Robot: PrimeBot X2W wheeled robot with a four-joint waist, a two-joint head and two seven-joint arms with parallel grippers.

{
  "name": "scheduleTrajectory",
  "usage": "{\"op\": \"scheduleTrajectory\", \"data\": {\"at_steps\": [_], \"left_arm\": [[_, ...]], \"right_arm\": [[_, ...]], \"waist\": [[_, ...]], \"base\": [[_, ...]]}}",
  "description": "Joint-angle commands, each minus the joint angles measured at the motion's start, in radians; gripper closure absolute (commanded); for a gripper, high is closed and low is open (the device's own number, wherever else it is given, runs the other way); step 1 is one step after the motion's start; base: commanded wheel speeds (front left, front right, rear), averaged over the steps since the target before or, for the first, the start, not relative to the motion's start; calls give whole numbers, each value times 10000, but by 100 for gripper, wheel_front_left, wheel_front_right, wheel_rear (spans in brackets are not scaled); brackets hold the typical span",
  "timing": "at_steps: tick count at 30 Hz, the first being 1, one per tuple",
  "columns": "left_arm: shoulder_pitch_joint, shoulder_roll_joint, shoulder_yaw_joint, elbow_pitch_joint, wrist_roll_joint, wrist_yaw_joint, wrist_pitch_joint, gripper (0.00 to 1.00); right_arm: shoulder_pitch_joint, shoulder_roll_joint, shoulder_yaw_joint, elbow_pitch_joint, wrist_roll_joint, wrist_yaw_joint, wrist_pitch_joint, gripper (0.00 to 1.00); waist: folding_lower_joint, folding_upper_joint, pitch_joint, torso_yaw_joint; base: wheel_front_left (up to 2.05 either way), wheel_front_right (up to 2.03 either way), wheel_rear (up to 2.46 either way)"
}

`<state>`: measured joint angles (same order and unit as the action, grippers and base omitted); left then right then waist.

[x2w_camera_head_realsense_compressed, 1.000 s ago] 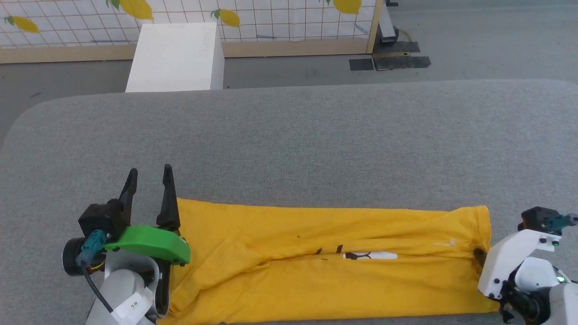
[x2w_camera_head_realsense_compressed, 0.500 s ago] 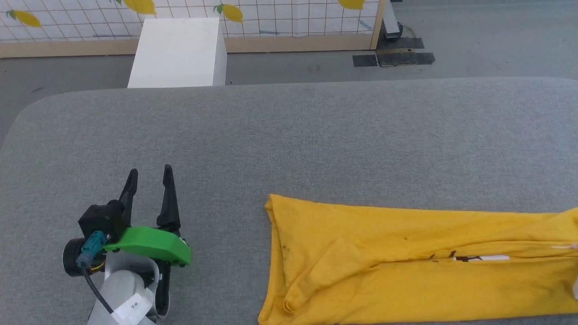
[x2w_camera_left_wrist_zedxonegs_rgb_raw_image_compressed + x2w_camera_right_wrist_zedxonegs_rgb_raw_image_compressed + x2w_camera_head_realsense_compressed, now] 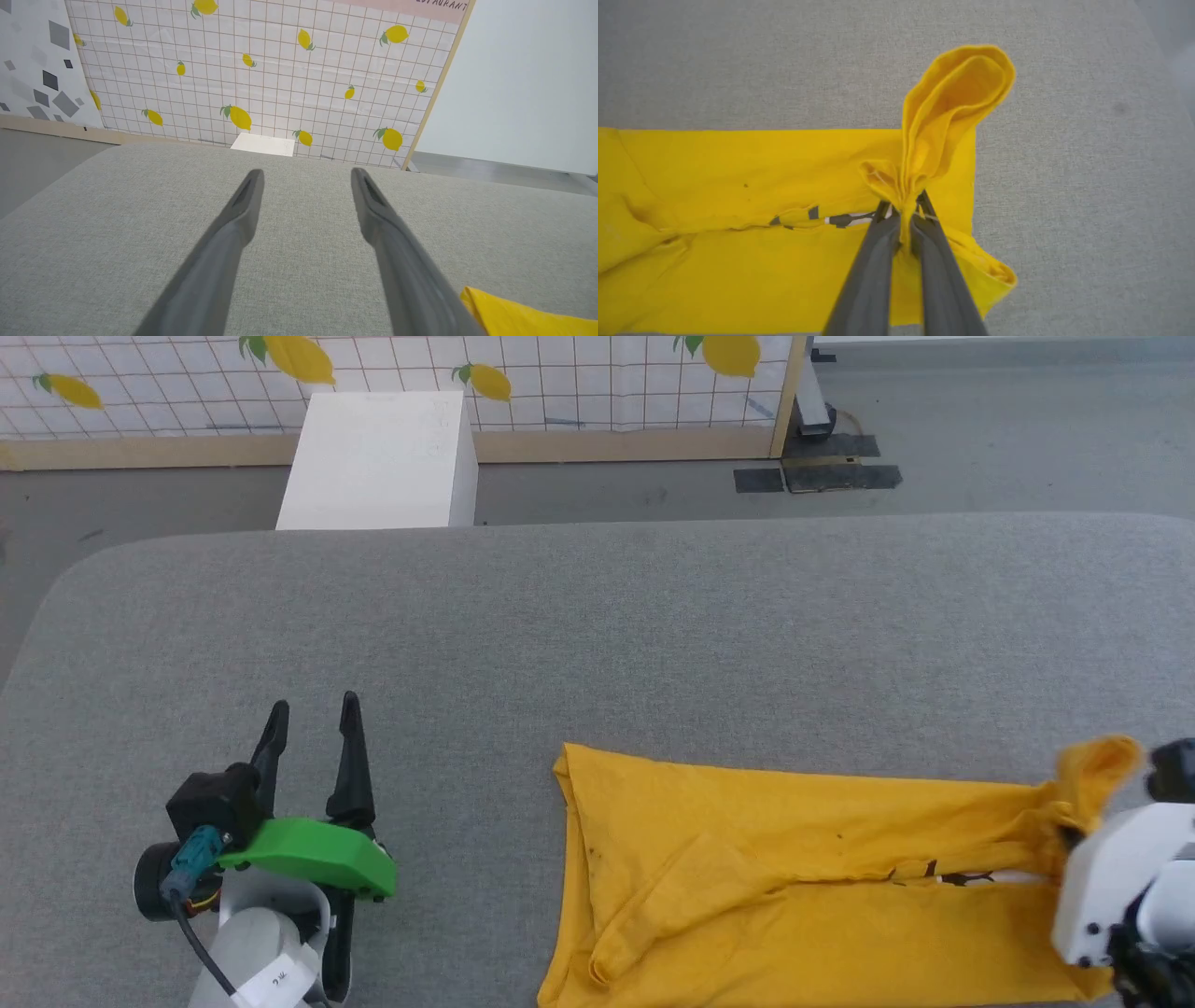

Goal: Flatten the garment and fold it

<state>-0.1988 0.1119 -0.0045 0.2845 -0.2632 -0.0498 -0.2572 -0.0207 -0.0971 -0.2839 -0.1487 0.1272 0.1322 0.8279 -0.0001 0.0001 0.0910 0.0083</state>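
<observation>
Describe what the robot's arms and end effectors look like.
The left end effector has two long, tapering black fingers on a black block, with a bright green curved cover. A teal plug trails a black cable; the pale forearm bears a white label. The right end effector has dark grey fingers and a white housing.

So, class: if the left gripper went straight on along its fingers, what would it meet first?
Likely nothing on the grey table, since the left gripper points across it, with the garment off to its right. Its height is unclear; it might pass over towards the white box.
</observation>
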Motion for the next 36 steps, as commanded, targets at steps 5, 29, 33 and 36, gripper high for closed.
{"op": "scheduleTrajectory", "data": {"at_steps": [5,29,33,36], "left_arm": [[56,-64,48,64,143,-126,-45,0],[-964,-488,-154,248,236,-423,-45,0],[-906,-518,-62,271,272,-440,-45,0],[-753,-534,120,299,326,-453,-45,0]], "right_arm": [[485,38,2217,-2438,775,-15,1416,100],[-3222,448,8303,3432,1487,-15,-1507,28],[-3303,463,8636,3899,2072,-15,-1951,0],[-3368,466,8879,3022,2829,-15,-3615,0]], "waist": [[1,-1,59,46],[1,-1,1200,1169],[1,-1,1135,1087],[1,-1,894,804]], "base": [[0,0,0],[0,0,0],[0,0,0],[0,0,0]]}}
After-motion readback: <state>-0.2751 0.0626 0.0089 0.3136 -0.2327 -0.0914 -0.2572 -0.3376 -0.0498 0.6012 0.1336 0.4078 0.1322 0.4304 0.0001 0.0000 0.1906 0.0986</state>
